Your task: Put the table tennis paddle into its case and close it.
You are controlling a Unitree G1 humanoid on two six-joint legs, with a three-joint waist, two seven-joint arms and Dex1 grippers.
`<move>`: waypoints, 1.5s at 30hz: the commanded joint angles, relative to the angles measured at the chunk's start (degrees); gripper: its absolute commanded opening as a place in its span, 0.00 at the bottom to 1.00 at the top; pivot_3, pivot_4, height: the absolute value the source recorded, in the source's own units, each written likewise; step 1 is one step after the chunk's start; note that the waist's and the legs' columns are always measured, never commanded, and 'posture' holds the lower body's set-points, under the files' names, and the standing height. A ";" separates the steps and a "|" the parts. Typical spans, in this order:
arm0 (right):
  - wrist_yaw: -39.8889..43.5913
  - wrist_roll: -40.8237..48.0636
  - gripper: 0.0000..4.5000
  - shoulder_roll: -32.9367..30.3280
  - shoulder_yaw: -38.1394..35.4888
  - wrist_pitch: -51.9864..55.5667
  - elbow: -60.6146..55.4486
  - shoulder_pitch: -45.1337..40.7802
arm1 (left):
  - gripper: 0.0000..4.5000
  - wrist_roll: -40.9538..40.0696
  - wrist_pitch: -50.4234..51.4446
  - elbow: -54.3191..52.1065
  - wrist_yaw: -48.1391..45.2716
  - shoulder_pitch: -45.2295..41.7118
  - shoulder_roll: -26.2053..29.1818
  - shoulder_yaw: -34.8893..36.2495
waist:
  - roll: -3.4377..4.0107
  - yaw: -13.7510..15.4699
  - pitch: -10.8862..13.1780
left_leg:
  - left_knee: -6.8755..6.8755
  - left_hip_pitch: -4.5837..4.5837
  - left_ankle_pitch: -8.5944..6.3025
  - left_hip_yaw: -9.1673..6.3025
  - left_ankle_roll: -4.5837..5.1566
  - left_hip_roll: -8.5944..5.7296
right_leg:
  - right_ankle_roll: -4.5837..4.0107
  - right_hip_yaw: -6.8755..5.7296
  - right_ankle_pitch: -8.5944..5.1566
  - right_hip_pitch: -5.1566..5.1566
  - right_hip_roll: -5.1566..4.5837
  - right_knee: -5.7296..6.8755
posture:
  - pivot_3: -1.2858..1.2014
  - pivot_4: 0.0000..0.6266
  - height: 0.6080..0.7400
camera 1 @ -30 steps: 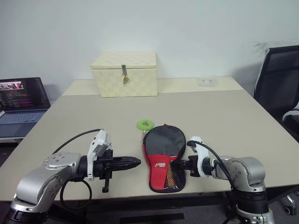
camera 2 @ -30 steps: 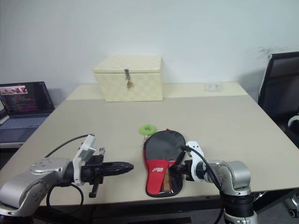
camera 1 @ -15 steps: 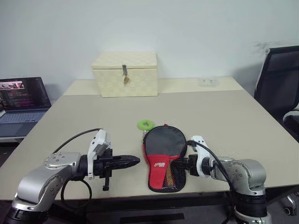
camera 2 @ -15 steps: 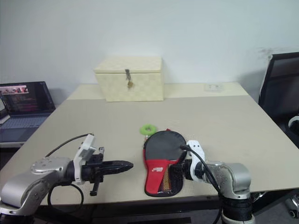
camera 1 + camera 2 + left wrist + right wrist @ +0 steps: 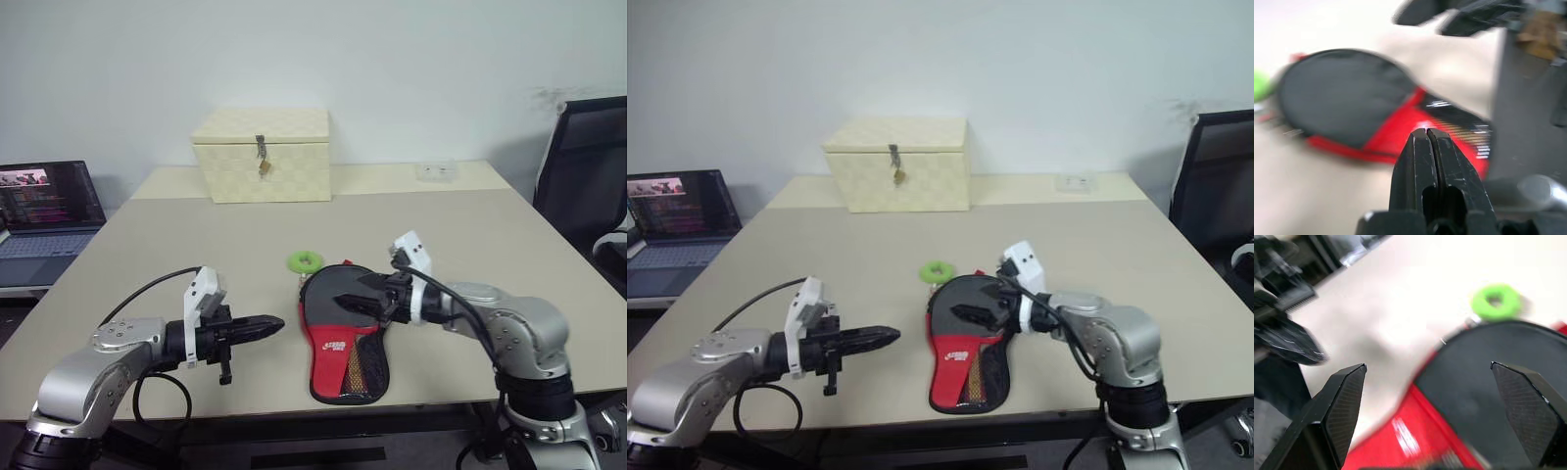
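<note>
Left eye view: the case (image 5: 345,328) lies flat near the table's (image 5: 470,235) front edge, a green ring (image 5: 305,261) just behind it. The right gripper (image 5: 345,299) hovers above it, fingers spread wide; the left gripper (image 5: 276,323), pinched closed, points toward it.

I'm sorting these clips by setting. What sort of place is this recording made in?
Most likely an office or lab room: a plain beige table against a white wall, an open laptop showing code on a side desk, and a black mesh office chair at the table's edge.
</note>
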 commanded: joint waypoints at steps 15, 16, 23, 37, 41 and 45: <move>-0.70 -8.15 1.00 1.30 11.11 -14.12 6.68 6.07 | 0.99 19.26 -9.76 22.92 16.92 -18.87 -12.10 -7.52 | -0.05 1.81 -0.01 | 0.04 -0.13 0.00 -0.01 -0.01 -0.09 | 0.01 -0.05 0.33 0.05 -0.12 -0.32 | 0.52 0.24 1.00; -0.96 -8.15 1.00 1.36 10.99 -13.98 6.47 6.23 | 0.99 20.59 -10.99 25.80 17.54 -20.81 -13.13 -8.14 | -0.05 1.93 -0.01 | 0.04 -0.13 0.00 -0.01 -0.01 -0.10 | 0.02 -0.05 0.34 0.06 -0.12 -0.33 | 0.52 0.24 1.00; -2.90 -7.77 1.00 2.14 10.51 -12.96 4.83 7.07 | 0.99 27.68 -21.49 58.64 19.01 -40.75 -21.12 -10.43 | -0.09 2.37 0.01 | 0.09 -0.16 0.01 -0.07 -0.01 -0.18 | 0.04 -0.15 0.38 0.06 -0.07 -0.30 | 0.52 0.24 1.00; -8.04 -8.10 1.00 2.41 10.07 -10.19 0.85 8.98 | 0.99 36.92 -28.73 91.30 27.09 -55.84 -29.39 -8.84 | -0.15 2.27 -0.01 | 0.28 -1.00 0.00 0.06 0.00 -0.28 | 0.26 -0.24 0.58 -0.75 -0.11 -0.25 | 0.52 0.24 1.00; -9.91 -8.33 1.00 2.39 9.14 -9.08 -0.33 9.45 | 0.96 38.82 -29.09 91.70 27.88 -55.04 -30.64 -8.81 | -0.15 2.29 -0.01 | 0.52 -0.98 0.00 0.07 -0.01 -0.32 | 0.27 -0.22 0.58 -0.73 -0.11 0.02 | 0.52 0.24 1.00; -10.98 -8.59 1.00 2.21 8.90 -8.77 -0.40 9.38 | 0.70 39.26 -29.35 91.69 28.29 -54.83 -31.30 -7.77 | -0.15 2.26 -0.01 | 0.91 -0.97 0.00 0.05 0.00 -0.33 | 0.29 -0.21 0.56 -0.70 -0.10 0.37 | 0.52 0.24 1.00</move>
